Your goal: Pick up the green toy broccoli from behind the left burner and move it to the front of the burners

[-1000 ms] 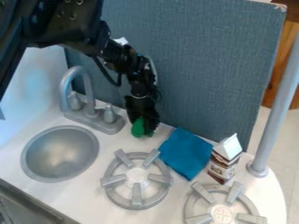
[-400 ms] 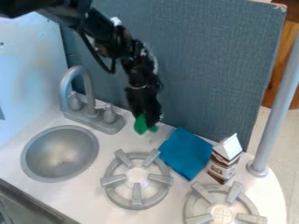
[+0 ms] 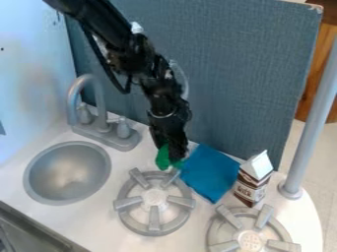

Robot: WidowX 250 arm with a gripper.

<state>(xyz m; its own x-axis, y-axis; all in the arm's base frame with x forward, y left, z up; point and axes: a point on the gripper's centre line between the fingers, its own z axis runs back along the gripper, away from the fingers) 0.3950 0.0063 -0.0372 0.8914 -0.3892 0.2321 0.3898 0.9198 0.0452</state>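
The hand, near the centre, pinches a green object beside a blue cloth. A milk carton stands at lower right.

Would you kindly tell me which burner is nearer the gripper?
The burner beside the sink, its far prongs close to the gripper and the green object it holds; the other burner is farther off, by the brown-and-white carton.
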